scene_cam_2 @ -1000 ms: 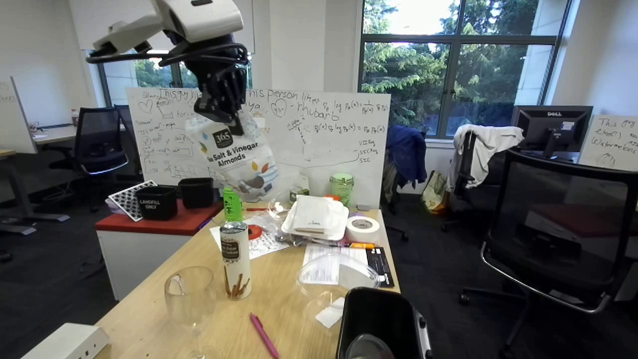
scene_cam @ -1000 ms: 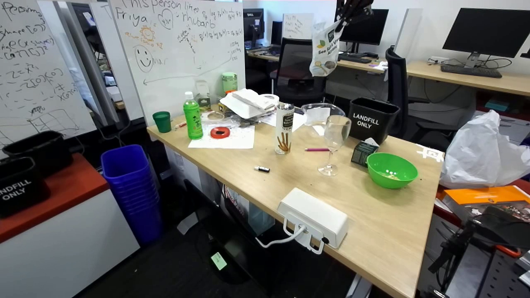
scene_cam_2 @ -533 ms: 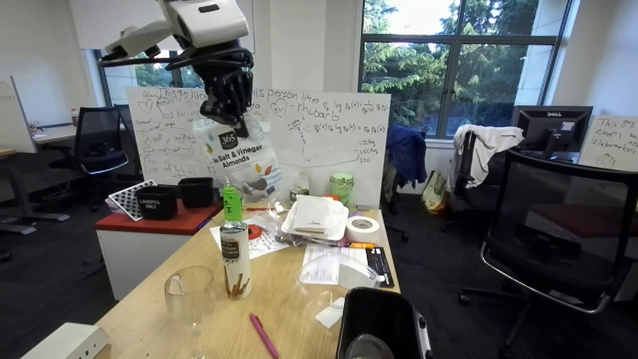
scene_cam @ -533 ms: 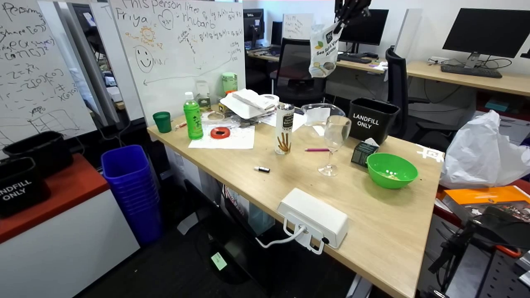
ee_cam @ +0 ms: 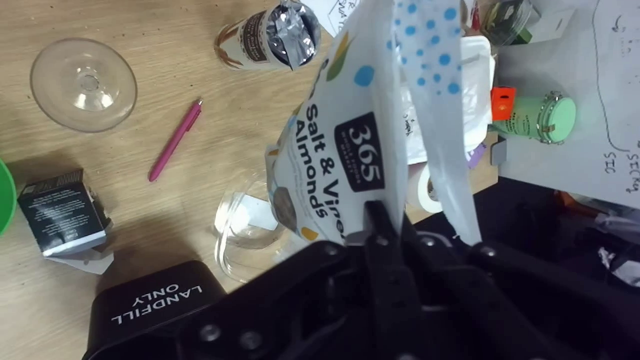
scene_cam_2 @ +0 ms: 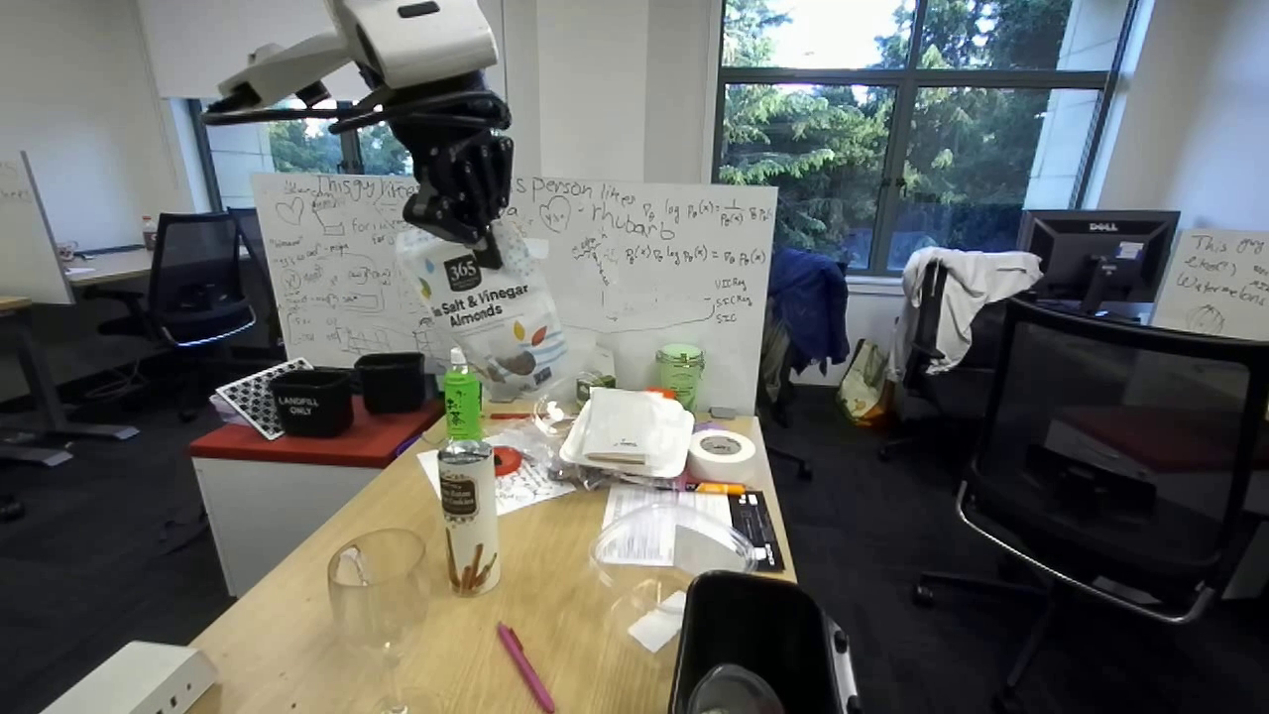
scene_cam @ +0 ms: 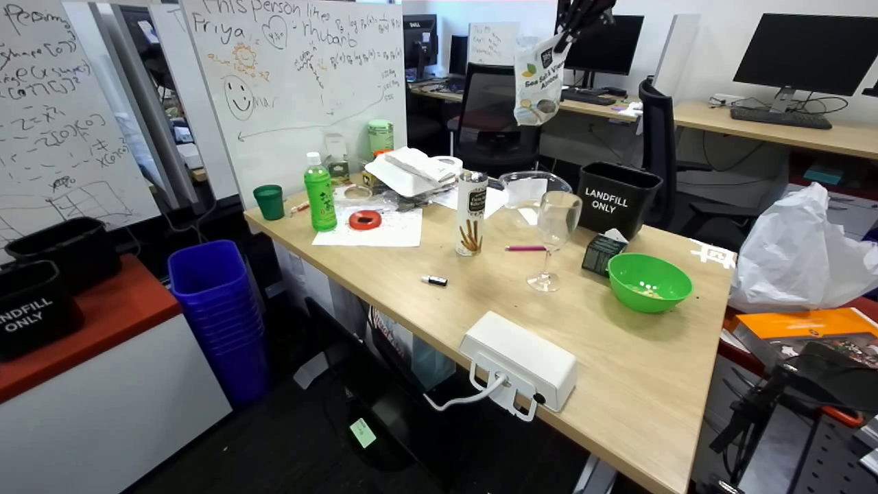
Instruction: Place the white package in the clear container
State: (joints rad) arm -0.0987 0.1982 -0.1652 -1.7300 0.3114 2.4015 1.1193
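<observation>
The white package (scene_cam_2: 486, 322) is a printed almond bag, wrinkled and pillow-like. It hangs in the air above the far part of the table and shows in both exterior views (scene_cam: 537, 86) and in the wrist view (ee_cam: 320, 165). My gripper (ee_cam: 387, 215) is shut on its upper edge; it also shows in both exterior views (scene_cam_2: 483, 248) (scene_cam: 564, 42). The clear container (scene_cam_2: 644, 585) stands on the table beside the black bin, with nothing in it but a white paper patch seen in or through it. It shows in the wrist view (ee_cam: 232, 255) and lies below and apart from the bag (scene_cam: 509, 189).
The black landfill bin (scene_cam: 610, 199) stands beside the container. A wine glass (scene_cam: 557, 219), a tall white canister (scene_cam: 470, 219) and a pink pen (scene_cam_2: 525, 666) are near it. A green bowl (scene_cam: 648, 281) and dark box (scene_cam: 603, 254) are farther off. A tray pile (scene_cam_2: 630, 431) lies behind.
My gripper and the hanging bag have moved a little to the right in an exterior view. The bag stays held at about the same height. The table things have not moved.
</observation>
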